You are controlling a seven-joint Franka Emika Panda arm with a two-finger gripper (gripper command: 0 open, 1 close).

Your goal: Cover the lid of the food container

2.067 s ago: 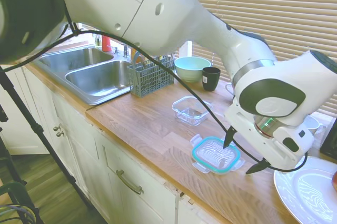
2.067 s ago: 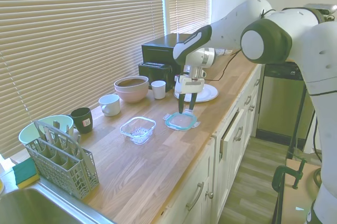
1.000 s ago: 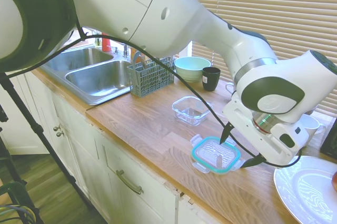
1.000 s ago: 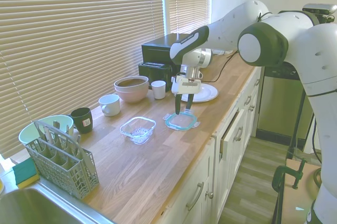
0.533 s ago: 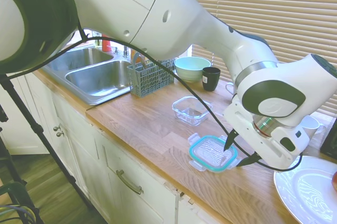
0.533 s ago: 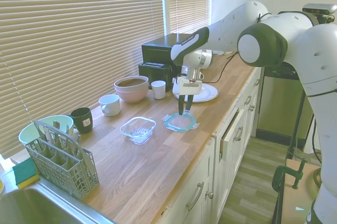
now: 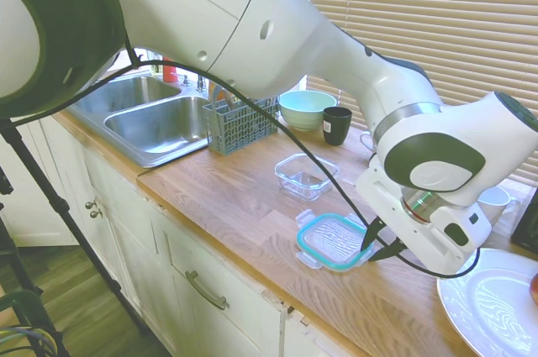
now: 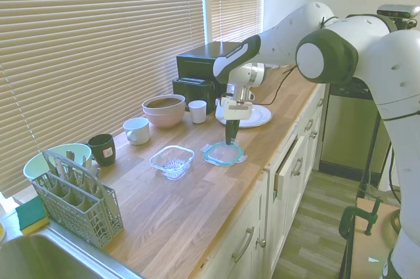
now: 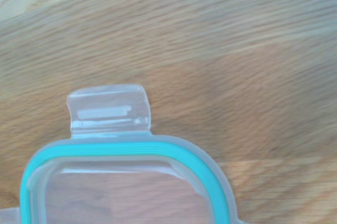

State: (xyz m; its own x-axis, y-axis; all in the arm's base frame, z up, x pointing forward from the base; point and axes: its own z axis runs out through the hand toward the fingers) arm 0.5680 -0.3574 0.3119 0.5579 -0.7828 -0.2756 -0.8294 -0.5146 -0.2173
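Bright daylight through blinds; soft wrist view

I see a clear lid (image 7: 334, 240) rimmed in teal on my pale wood-grain counter (image 7: 244, 197). The food container (image 7: 306, 175) is clear glass. Behind sit 1 mint-green bowl (image 7: 306, 107), 1 black cup (image 7: 337, 124), 1 pink bowl (image 8: 164, 109).
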